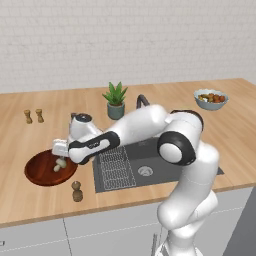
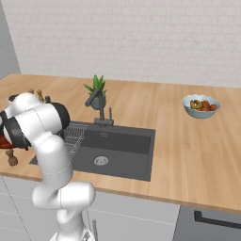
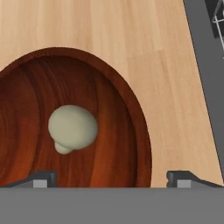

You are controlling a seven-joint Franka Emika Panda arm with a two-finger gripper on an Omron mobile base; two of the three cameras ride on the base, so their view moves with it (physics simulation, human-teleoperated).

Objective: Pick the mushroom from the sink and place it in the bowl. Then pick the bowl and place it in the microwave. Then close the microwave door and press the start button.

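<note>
The mushroom (image 3: 72,127) lies inside the wooden bowl (image 3: 124,94), resting on the bowl's floor, pale cap uppermost with the short stem tucked under its lower edge. It is clear of both finger tips. In the left base view the mushroom (image 1: 59,164) sits in the right half of the bowl (image 1: 37,172), directly under the hand.

The gripper (image 3: 112,177) hovers over the bowl with its jaws spread wide and nothing between them. In the hand view one finger tip (image 3: 41,178) stands over the bowl's interior and the other over the bare counter just beyond the rim. In the left base view the gripper (image 1: 60,155) is low above the bowl's right side, and the arm reaches leftward across the sink (image 1: 160,177).

The bowl rests on the wooden counter (image 1: 220,145), just left of the sink. A brown pepper mill (image 1: 76,191) stands on the counter near the bowl's near-right edge, apart from it. Two small shakers (image 1: 33,116) stand farther back on the left.

The sink is dark grey, with a wire rack (image 1: 114,167) in its left part and a round drain (image 1: 145,171) in the basin floor. The dark faucet (image 2: 100,107) rises at its far edge, and a potted plant (image 1: 115,100) stands just behind. A pale bowl of colourful food pieces (image 1: 211,99) sits far right on the counter, well apart from the sink.
</note>
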